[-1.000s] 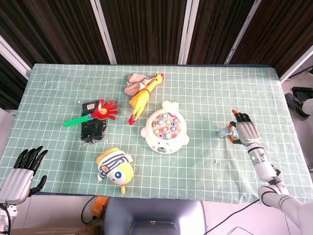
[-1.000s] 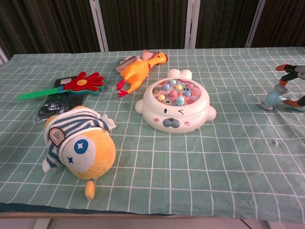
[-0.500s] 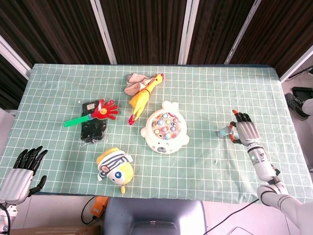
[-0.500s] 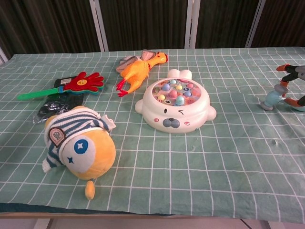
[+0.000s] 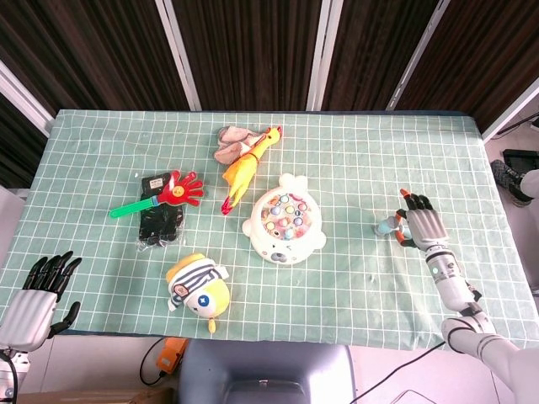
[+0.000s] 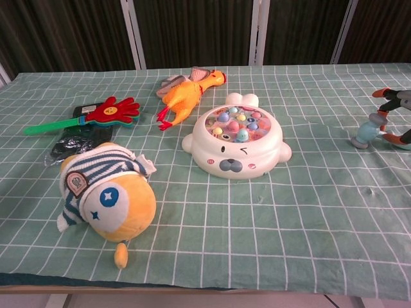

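One small blue toy (image 5: 387, 226) lies on the tabletop (image 5: 354, 151) near its right edge, and the fingers (image 5: 408, 200) of the right hand (image 5: 421, 225) curl around it; in the chest view the fingertips (image 6: 380, 92) close on the toy from above and from the side, so the hand grips it. The left hand (image 5: 38, 290) hangs off the near left corner, fingers apart, holding nothing.

One white fishing game (image 5: 285, 220) stands in the middle; its round tray holds many small coloured fish. Around it lie one rubber chicken (image 5: 244, 165), one grey plush (image 5: 227, 144) touching the chicken, one red clapper (image 5: 160, 195) over one black packet (image 5: 158, 217), and one striped plush (image 5: 197, 288).
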`<state>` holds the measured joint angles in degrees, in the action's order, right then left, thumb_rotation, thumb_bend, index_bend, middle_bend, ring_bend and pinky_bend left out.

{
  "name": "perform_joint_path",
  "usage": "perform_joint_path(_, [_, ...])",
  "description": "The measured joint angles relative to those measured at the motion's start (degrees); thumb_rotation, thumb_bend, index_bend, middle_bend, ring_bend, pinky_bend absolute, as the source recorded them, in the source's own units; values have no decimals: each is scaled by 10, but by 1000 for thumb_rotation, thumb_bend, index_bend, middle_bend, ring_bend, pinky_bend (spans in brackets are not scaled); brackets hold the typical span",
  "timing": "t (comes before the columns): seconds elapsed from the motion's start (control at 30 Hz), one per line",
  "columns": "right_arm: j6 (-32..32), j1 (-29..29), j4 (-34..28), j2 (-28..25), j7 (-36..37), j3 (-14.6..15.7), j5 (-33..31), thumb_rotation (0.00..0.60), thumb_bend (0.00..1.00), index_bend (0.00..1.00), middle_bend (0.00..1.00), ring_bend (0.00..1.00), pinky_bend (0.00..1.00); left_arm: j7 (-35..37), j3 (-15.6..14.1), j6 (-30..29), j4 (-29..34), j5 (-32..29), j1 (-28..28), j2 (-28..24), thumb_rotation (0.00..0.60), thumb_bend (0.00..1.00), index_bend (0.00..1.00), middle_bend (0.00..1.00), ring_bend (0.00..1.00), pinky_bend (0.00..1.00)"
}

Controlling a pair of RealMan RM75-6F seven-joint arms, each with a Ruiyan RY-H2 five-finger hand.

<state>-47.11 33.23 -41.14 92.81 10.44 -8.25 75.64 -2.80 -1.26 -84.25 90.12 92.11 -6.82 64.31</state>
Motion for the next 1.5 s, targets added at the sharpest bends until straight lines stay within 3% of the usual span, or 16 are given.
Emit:
perform_joint_path(0.6, [3, 2, 7, 4, 5, 1, 0, 600, 552, 619, 72, 0, 68, 0, -1, 2, 0, 0, -1, 0, 600, 422, 0, 0, 0, 19])
perform_joint_path(0.7, [3, 2, 9, 5, 2, 0, 0, 600, 553, 637, 110, 7, 77, 0, -1, 2, 0, 0, -1, 0, 600, 423, 0, 0, 0, 19])
perform_joint_path(0.87, [0, 2, 9, 8, -6, -2, -3, 600, 554, 664, 266, 149, 112, 1, -1, 2, 0, 1, -1, 0, 600, 423, 0, 0, 0, 18])
perform_joint_path(1.0, [0, 2, 9, 8, -13, -2, -4, 600, 554, 679, 312, 236, 131, 2, -1, 1, -1, 1, -1, 0, 600, 423, 0, 0, 0, 18])
perform_joint_path(1.5, [-11, 1, 18, 17, -31, -3, -5, 600, 578, 746, 469, 362, 180, 3, -1, 1, -1, 2, -1, 0, 600, 424, 0, 0, 0, 19])
